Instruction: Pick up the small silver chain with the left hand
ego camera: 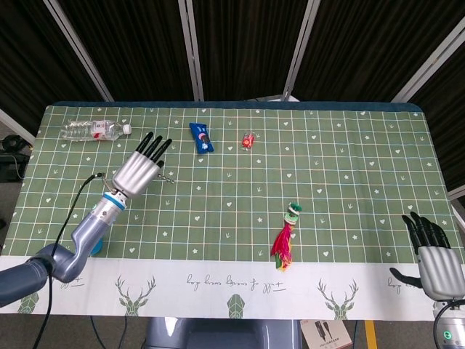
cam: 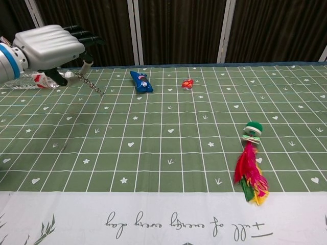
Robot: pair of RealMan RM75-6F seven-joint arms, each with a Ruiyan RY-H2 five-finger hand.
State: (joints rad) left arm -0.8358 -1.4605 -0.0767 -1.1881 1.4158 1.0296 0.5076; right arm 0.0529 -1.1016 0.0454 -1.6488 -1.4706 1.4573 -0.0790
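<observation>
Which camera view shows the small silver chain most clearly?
The chest view. There the small silver chain hangs free from the left hand, its links distinct against the green cloth. In the head view only a short thin end shows beside the hand, which covers the rest.

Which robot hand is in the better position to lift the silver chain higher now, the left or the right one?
The left. The left robot hand already holds the silver chain, which hangs from it above the table. The right robot hand rests open at the table's near right edge, far from the chain.
</observation>
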